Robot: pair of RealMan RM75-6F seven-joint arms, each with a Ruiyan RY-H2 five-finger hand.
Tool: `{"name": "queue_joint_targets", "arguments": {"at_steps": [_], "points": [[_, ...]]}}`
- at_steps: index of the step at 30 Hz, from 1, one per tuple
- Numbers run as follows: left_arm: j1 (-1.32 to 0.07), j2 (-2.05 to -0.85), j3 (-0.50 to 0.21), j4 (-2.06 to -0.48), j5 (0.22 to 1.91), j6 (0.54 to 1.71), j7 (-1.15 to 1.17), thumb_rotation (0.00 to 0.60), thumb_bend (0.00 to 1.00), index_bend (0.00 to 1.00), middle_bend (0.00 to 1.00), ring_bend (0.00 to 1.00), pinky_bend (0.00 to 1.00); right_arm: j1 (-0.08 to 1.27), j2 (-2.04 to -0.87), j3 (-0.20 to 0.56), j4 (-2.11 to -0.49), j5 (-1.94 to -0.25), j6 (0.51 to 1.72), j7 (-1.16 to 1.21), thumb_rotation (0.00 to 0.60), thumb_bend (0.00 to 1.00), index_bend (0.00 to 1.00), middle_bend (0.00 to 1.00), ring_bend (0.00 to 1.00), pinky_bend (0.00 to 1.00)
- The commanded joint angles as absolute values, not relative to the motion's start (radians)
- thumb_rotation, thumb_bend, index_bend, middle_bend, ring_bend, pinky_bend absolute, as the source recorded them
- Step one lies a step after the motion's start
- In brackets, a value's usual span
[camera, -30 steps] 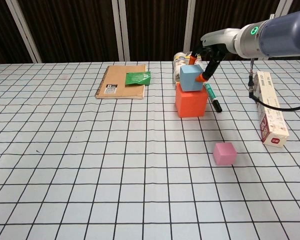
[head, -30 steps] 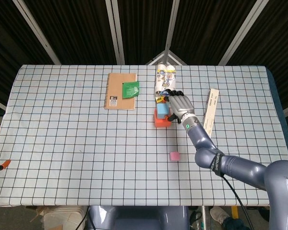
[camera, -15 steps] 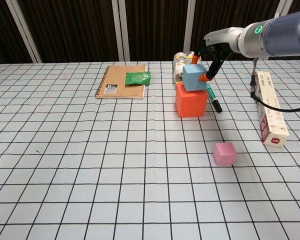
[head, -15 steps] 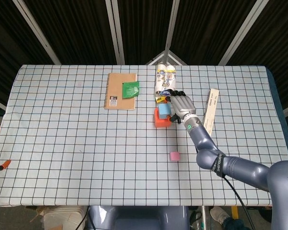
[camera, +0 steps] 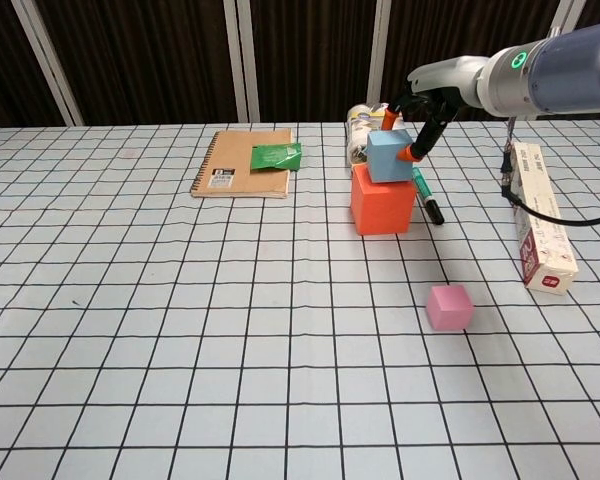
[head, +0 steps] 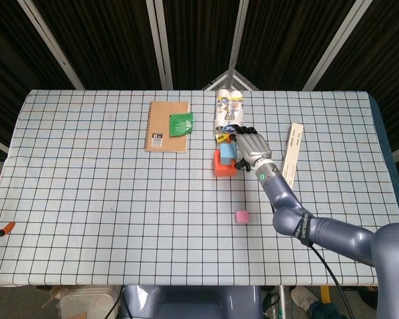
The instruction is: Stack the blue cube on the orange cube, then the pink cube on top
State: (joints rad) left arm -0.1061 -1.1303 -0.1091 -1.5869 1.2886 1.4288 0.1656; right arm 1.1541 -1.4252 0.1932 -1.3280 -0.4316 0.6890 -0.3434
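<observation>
Right hand (camera: 417,112) reaches in from the right side, palm turned down, and I see its fingers pinching the blue cube (camera: 388,157) from the right, orange fingertips on the cube's right edge. The blue cube now sits on the orange cube (camera: 382,201), slightly tilted; one second ago it was a little more to the left and lower on the front. My left hand shows at the left edge of the head view. The pink cube (camera: 449,306) lies alone on the checkered tablecloth (camera: 180,330), nearer to me, unmoved. The cubes look smooth and matte. Behind the stack stands a printed can (head: 229,106), and to the left lies a spiral notebook (camera: 242,162); a green marker (camera: 427,196) lies just beside the orange cube.
</observation>
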Motion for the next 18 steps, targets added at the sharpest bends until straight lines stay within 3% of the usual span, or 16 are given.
{"name": "queue_joint_targets", "arguments": {"at_steps": [1,18], "points": [[-0.107,-1.13,-0.109,-1.587,1.289,1.428,0.166,0.6,0.11,0.05,0.0,0.0,0.0,1.153,-1.422,0.193,-1.334,-0.432,0.693,-0.344,0.6,0.45,0.32,0.0,0.05,0.0],[-0.105,-1.13,-0.108,-1.589,1.292,1.432,0.166,0.6,0.11,0.05,0.0,0.0,0.0,1.144,-1.42,0.193,-1.342,-0.443,0.698,-0.336,0.6,0.45,0.32,0.0,0.05,0.0]]}}
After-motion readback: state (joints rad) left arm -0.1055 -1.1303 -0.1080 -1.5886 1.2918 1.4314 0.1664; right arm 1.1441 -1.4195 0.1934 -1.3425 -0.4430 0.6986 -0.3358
